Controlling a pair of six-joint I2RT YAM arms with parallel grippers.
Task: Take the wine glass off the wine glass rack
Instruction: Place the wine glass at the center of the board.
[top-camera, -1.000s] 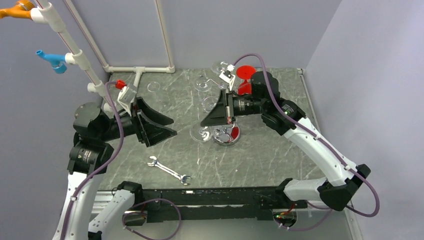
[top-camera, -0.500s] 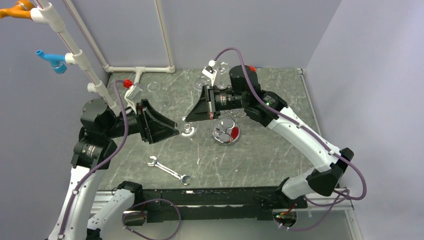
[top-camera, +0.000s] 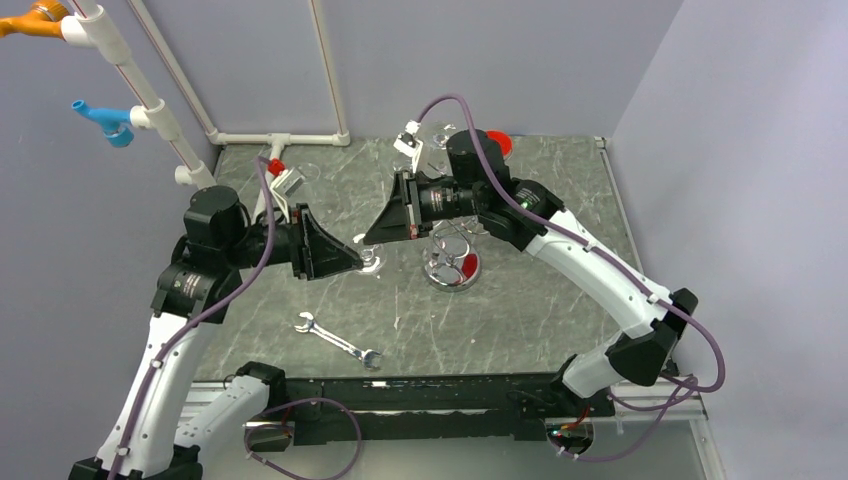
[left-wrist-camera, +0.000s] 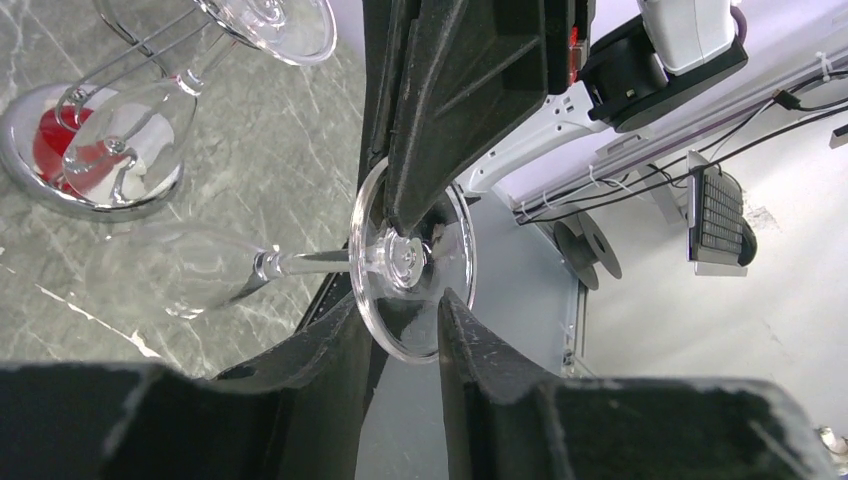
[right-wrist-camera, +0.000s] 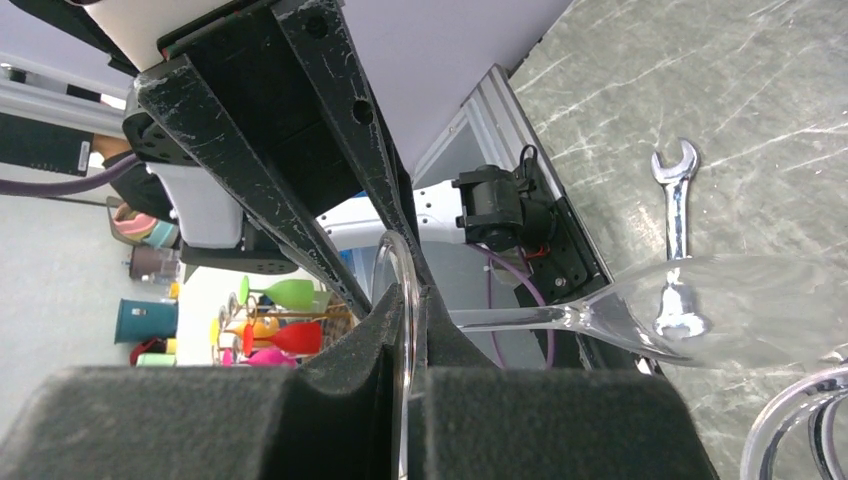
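A clear wine glass (top-camera: 371, 259) hangs upside down in the air, left of the wine glass rack (top-camera: 452, 269). My right gripper (top-camera: 368, 238) is shut on the edge of its round foot (right-wrist-camera: 402, 270), and the bowl (right-wrist-camera: 725, 300) points down at the table. My left gripper (top-camera: 357, 258) comes in from the left. Its jaws stand apart on either side of the same foot (left-wrist-camera: 411, 262), with a gap showing beside it. In the left wrist view another clear glass (left-wrist-camera: 120, 140) hangs on the rack above its shiny base (left-wrist-camera: 20, 165).
A silver wrench (top-camera: 340, 341) lies on the marble table near the front. A red glass (top-camera: 497, 142) shows behind the right arm. A white pipe frame (top-camera: 280, 138) stands at the back left, with a clear glass foot (top-camera: 308, 172) near it.
My right gripper has carried the glass left, away from the rack. My left gripper has moved down a little, and its jaws have narrowed around the foot.
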